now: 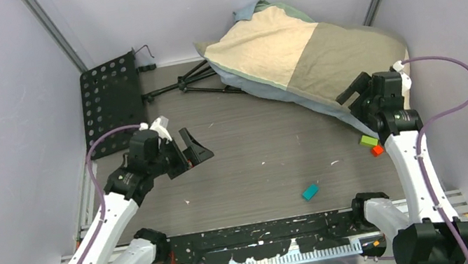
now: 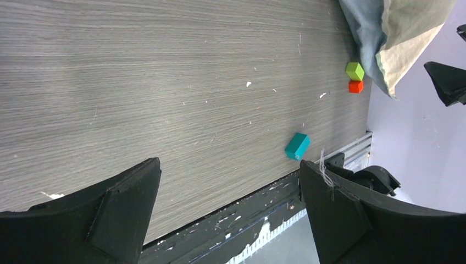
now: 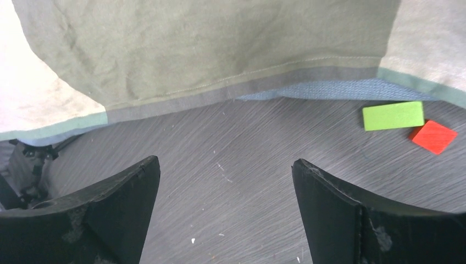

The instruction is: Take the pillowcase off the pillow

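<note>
While the pillowcase wraps the whole pillow, the bundle lies at the far right of the table, patchwork side up, with no white cushion showing. Your right gripper hovers just beside its near hem, jaws spread wide and empty, likely lined up to pinch loose cloth. Your left gripper hangs well apart on the left, equally spread and empty, probably waiting to brace. A green block, a red block and a teal block lie nearer you.

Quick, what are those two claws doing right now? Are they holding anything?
Left gripper: open, holding nothing.
Right gripper: open, holding nothing, facing the pillowcase edge.
</note>
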